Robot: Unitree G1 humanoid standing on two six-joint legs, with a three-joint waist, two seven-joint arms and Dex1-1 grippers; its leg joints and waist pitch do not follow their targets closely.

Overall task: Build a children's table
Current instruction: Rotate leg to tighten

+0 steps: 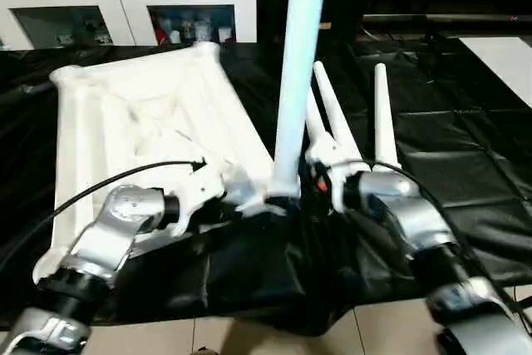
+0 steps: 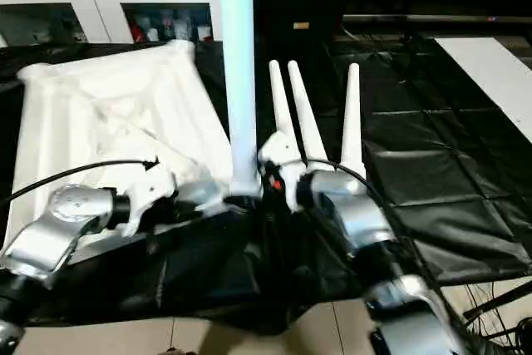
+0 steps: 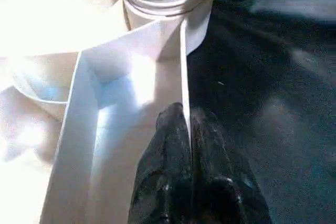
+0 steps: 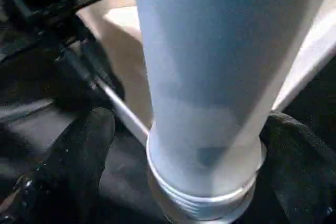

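We count one white tabletop point(image 1: 141, 114), four white legs, one standing upright point(image 1: 295, 81) in a corner socket and three lying point(image 1: 382, 114) on the bench point(image 1: 465, 155), and two hands.

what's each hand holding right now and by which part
The left hand is shut on the tabletop, pinching the thin rim wall beside the corner socket. The right hand is open around the upright leg, fingers either side of its base, not gripping.

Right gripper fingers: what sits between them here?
The upright leg, standing in the tabletop's near corner socket, sits between the right gripper's open fingers, one each side, seen in the right wrist view.
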